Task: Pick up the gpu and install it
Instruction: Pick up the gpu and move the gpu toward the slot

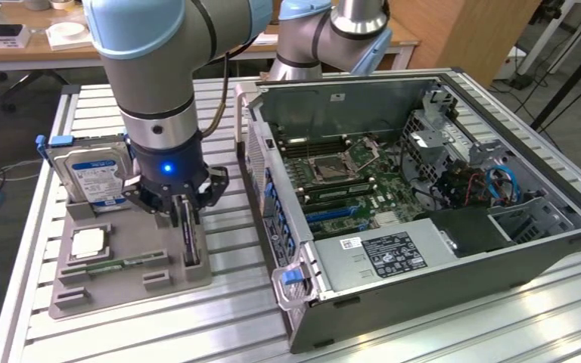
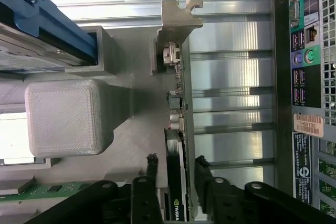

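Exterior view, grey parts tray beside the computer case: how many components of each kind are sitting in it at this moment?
Hard drive: 1
Processor chip: 1
Memory stick: 1
gpu: 1
Total: 4
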Robot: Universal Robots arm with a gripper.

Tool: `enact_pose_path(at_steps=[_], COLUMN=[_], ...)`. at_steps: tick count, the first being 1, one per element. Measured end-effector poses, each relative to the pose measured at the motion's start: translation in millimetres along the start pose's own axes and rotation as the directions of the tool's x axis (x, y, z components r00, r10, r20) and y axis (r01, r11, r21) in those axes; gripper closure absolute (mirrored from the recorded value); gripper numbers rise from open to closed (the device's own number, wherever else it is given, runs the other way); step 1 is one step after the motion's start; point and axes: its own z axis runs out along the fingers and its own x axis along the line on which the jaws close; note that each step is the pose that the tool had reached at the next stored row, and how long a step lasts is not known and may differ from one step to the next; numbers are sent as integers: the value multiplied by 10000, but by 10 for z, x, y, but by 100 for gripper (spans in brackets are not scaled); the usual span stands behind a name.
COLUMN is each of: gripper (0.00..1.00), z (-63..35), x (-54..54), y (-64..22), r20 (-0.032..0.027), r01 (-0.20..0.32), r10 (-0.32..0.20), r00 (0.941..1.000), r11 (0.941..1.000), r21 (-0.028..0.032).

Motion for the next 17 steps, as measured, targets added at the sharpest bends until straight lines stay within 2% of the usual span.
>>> enact_pose_path(at_steps=[1, 2, 17], gripper=[61, 67, 68], z=[0, 0, 0], x=[0, 0, 0], y=[0, 0, 0], r20=[0, 0, -2], r01=[-1, 0, 0], r10=[1, 0, 0], r00=[10000, 10000, 10000], r11=[10000, 10000, 10000], r21=[0, 0, 0])
